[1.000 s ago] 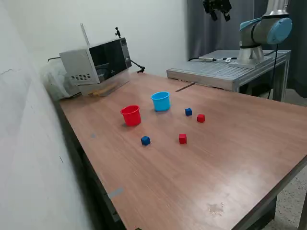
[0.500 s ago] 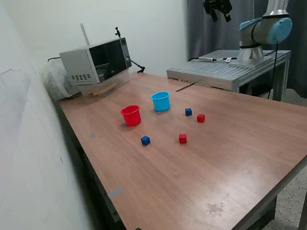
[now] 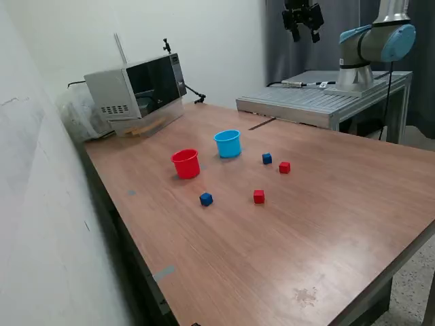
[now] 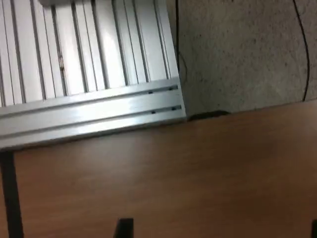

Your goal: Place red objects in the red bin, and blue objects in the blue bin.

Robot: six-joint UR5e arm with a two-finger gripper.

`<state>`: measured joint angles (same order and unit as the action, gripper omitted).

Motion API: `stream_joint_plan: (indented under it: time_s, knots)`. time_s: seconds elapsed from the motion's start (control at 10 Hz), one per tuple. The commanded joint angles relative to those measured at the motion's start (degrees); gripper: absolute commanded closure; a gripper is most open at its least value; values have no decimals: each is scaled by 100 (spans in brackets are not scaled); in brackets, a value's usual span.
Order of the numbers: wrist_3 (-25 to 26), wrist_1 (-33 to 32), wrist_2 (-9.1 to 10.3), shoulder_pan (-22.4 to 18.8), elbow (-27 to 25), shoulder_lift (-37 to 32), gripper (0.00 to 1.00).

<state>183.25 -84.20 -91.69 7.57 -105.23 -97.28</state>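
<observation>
The tool (image 3: 303, 24) hangs high above the desk's (image 3: 326, 224) far edge, fingers apart and empty. On the desk, the red cup (image 3: 185, 164) and light blue cup (image 3: 228, 143) stand side by side, with two red cubes (image 3: 284, 167) and two blue cubes (image 3: 206, 199) scattered near them.

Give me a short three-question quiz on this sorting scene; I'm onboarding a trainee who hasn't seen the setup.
1. True or false: the small red plastic cup already holds a cube.
2. How many tiny cubes lie loose on the wooden table?
3. Which cube lies nearest the small light blue plastic cup: A) the dark blue cube, B) the red cube, C) the other dark blue cube?

Key: 1. Cannot be confirmed; its inside is not visible, but all cubes seen are on the table. 2. Four. 3. A.
</observation>
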Motion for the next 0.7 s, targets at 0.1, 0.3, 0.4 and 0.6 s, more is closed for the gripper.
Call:
stream_joint_plan:
  time_s: [0.1, 0.3, 0.4, 0.6]
  knots:
    - [218, -1218, 72, -264, 107, 770, 0]
    - [527, -2027, 160, -370, 213, 1244, 0]
    - [867, -2431, 169, -466, 274, 1682, 0]
    - [1360, -3108, 274, -511, 371, 2220, 0]
